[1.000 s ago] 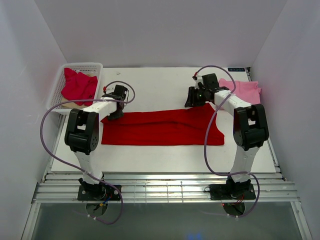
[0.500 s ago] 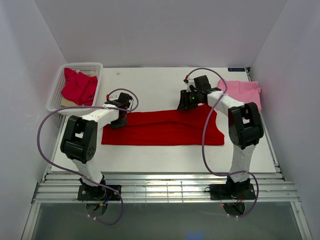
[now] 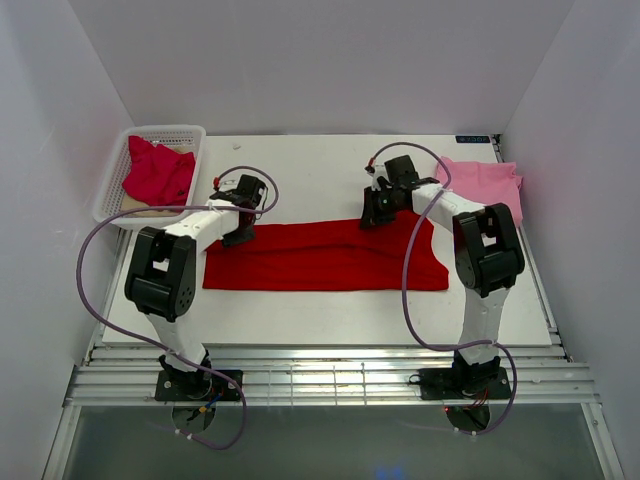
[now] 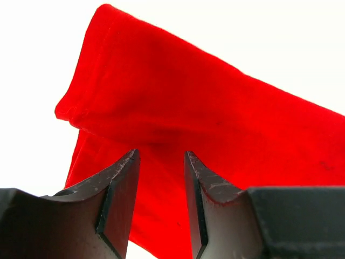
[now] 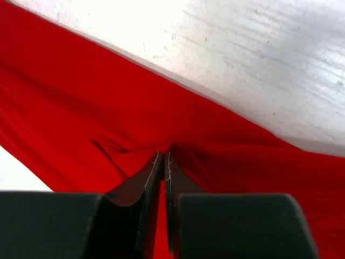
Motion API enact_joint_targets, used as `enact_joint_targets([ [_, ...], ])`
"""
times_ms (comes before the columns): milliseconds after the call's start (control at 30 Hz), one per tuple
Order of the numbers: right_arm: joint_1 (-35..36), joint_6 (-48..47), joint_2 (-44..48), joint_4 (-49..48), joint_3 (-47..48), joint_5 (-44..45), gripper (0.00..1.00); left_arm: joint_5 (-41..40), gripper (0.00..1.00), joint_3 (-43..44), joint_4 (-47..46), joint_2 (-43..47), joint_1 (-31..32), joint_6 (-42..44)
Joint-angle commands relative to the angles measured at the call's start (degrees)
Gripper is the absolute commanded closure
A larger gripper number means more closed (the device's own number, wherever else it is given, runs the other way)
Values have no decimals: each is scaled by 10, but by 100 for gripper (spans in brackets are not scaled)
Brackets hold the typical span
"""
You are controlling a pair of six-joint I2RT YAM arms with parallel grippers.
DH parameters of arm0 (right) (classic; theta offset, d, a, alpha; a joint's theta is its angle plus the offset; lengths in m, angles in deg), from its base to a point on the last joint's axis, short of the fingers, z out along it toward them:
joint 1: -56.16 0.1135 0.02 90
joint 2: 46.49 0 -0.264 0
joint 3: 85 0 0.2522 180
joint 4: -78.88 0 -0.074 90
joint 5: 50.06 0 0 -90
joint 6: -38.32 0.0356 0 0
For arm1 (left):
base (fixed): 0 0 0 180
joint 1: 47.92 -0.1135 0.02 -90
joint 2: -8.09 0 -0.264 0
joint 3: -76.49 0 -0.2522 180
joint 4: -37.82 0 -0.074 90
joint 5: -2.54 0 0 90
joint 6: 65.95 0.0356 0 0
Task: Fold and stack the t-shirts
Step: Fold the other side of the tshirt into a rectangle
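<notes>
A bright red t-shirt (image 3: 320, 255) lies in a long folded strip across the middle of the table. My left gripper (image 3: 238, 234) hovers over its far left corner, open, with red cloth (image 4: 178, 91) showing between and beyond the fingers (image 4: 160, 154). My right gripper (image 3: 371, 219) sits at the strip's far edge, right of centre. It is shut, and the red cloth (image 5: 70, 102) puckers into its tips (image 5: 163, 155). A light pink t-shirt (image 3: 490, 182) lies folded at the back right. A crimson t-shirt (image 3: 158, 170) is bundled in the basket.
The white mesh basket (image 3: 112, 190) stands at the back left, on the table's corner. White walls close in the back and both sides. Purple cables loop from both arms over the table.
My right gripper has slid left along the shirt's far edge and closed on the cloth. My left gripper has shifted slightly at the left corner and stays open.
</notes>
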State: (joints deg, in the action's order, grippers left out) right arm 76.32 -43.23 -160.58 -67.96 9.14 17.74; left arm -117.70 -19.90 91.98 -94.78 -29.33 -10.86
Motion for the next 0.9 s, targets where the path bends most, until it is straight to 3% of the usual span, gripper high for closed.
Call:
enact_joint_targets([
  [0,8,-19,25,18,-14,1,90,-18,51,20,2,0,-1,8],
  [667,93,26,266,27,-262,42,88,-12,50,52,-8,-39,-16,34],
  [733,105,31,274,22,-279,35,81,-11,50,52,-8,-42,-17,36],
  [767,109,36,282,20,-291,35,70,-9,50,52,-9,-43,-17,37],
  [833,116,40,293,13,-303,37,59,-7,51,51,-11,-44,-17,39],
  [867,117,43,307,13,-305,44,58,-6,50,51,-11,-44,-16,40],
])
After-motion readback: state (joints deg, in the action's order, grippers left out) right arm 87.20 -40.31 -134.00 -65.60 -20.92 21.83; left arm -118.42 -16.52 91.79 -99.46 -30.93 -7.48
